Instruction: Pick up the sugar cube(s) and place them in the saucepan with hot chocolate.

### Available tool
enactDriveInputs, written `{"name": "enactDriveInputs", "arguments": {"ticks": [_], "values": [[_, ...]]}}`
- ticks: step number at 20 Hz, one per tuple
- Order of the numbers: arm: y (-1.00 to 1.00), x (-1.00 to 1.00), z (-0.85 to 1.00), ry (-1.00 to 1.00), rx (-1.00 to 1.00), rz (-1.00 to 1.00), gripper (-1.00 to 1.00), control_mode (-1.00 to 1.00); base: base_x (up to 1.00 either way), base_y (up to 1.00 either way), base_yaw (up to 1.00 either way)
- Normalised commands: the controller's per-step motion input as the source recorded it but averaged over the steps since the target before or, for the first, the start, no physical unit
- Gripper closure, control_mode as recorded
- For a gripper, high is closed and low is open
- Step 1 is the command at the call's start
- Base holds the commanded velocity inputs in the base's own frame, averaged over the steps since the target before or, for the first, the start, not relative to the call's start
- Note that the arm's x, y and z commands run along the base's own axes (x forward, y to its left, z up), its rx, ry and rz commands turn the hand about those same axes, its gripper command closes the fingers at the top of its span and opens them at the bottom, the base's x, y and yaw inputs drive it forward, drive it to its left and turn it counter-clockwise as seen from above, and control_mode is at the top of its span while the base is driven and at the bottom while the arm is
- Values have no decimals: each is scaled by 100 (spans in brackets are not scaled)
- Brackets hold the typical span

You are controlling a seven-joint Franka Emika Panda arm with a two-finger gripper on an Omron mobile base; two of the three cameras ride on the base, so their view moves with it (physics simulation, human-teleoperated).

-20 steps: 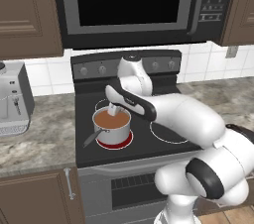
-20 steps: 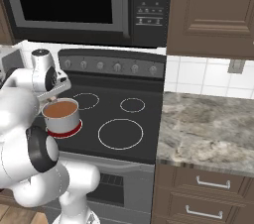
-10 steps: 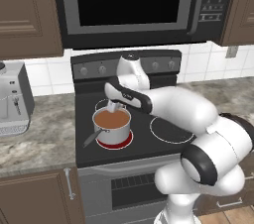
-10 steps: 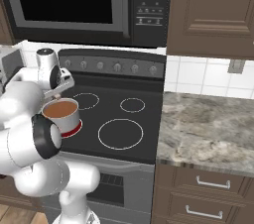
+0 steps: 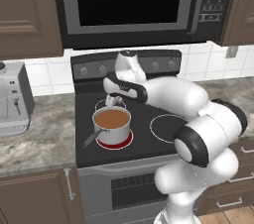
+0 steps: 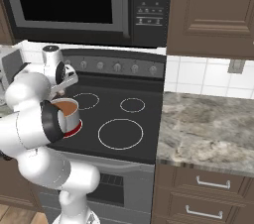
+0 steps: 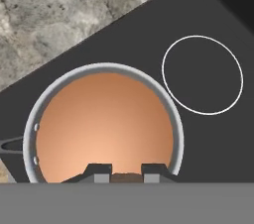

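The steel saucepan [image 5: 113,130] stands on the stove's front left burner, its thin grey handle [image 5: 91,139] pointing toward the front left. Smooth reddish-brown hot chocolate [image 5: 112,117] fills it. My gripper [image 5: 114,101] hangs just above the pan's back rim. In the hand view the pan [image 7: 172,114] and its hot chocolate [image 7: 104,119] lie right below, and my gripper [image 7: 127,173] is shut on a small shadowed brownish block, the sugar cube [image 7: 127,177], over the rim. The pan [image 6: 69,115] is partly hidden by my arm in the right base view.
The burner under the pan glows red [image 5: 119,143]. Other burner rings [image 6: 120,133] lie to the right and behind. A microwave [image 5: 129,0] hangs low over the stove. A coffee machine [image 5: 12,99] stands on the left counter, and a marble counter [image 6: 208,129] lies to the right.
My gripper has drawn back and up from over the middle of the pan to its back rim, and the arm has curled in closer. The saucepan has stayed put.
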Motion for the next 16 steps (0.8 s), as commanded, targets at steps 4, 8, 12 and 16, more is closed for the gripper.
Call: {"name": "enactDriveInputs", "arguments": {"ticks": [4, 8, 12, 16], "values": [[16, 3, -8, 0, 0, -1, 100, -100, 0, 0, 0], [37, 0, -3, 0, -1, 0, 100, -100, 0, 0, 0], [29, 5, -16, 0, -2, 0, 100, -100, 0, 0, 0], [0, 0, -41, 0, 0, 0, 100, -100, 0, 0, 0]]}}
